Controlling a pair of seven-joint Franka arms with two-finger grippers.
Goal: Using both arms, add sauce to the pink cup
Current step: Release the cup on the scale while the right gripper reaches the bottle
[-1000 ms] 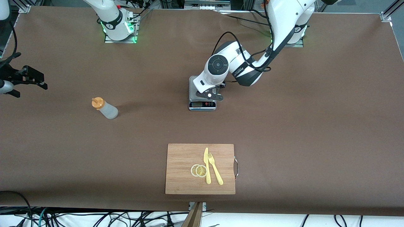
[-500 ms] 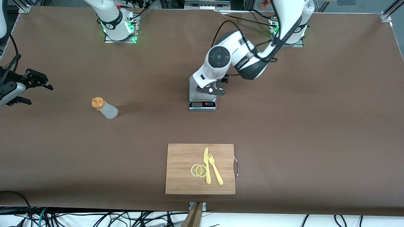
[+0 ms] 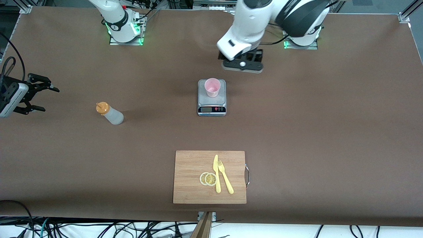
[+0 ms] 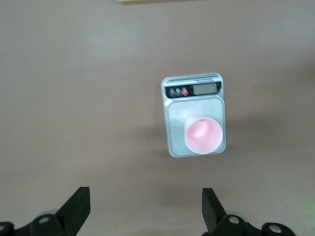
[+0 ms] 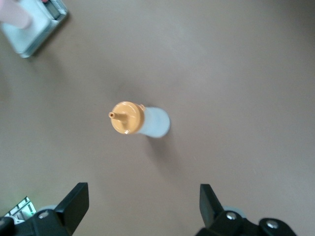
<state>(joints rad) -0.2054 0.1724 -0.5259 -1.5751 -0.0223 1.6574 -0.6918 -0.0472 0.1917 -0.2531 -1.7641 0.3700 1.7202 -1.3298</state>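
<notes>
The pink cup (image 3: 212,87) stands upright on the grey scale (image 3: 211,99) at mid-table, with nothing touching it. In the left wrist view, the cup (image 4: 203,136) sits on the scale's plate (image 4: 177,113). My left gripper (image 3: 243,64) hangs open and empty high over the bare table, off the scale and apart from the cup; its fingers (image 4: 78,209) are spread wide. The sauce bottle (image 3: 111,114), whitish with an orange cap, stands toward the right arm's end. My right gripper (image 3: 44,98) is open and empty, in the air short of the bottle (image 5: 147,120).
A wooden cutting board (image 3: 188,195) lies near the front edge, carrying a yellow knife (image 3: 216,173), a yellow fork (image 3: 225,181) and two lemon slices (image 3: 208,178). The brown table spreads wide around the bottle and the scale.
My left gripper opened, let go of the cup on the scale and rose away toward its base. My right gripper moved in from the table's end toward the bottle.
</notes>
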